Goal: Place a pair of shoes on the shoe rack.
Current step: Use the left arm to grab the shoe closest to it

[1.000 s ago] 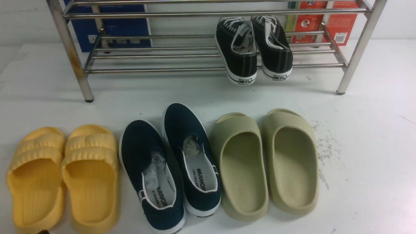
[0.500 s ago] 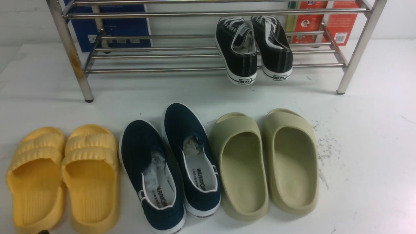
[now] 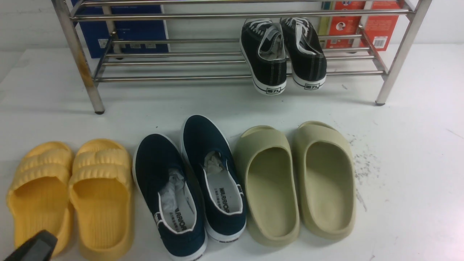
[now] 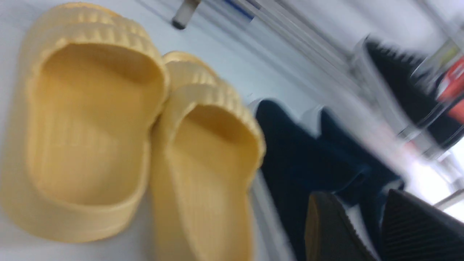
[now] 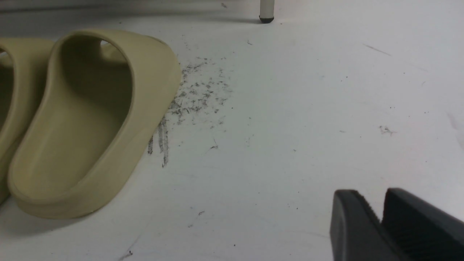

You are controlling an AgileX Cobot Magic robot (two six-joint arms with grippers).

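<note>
Two navy shoes lie right of my spread left hand; right hand state I cannot tell.

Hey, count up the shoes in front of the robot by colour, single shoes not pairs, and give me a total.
Yellow slides: 2
Navy slip-on sneakers: 2
Olive slides: 2
Black lace-up sneakers: 2
Total: 8

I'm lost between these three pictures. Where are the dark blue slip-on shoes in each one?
Front view: the navy slip-on shoes sit at bottom centre, between yellow slides and olive slides.
Left wrist view: blurred dark shapes right beside the yellow slides.
Right wrist view: not in it.
Shared landmark: the shoe rack; one foot of it shows in every view.
</note>
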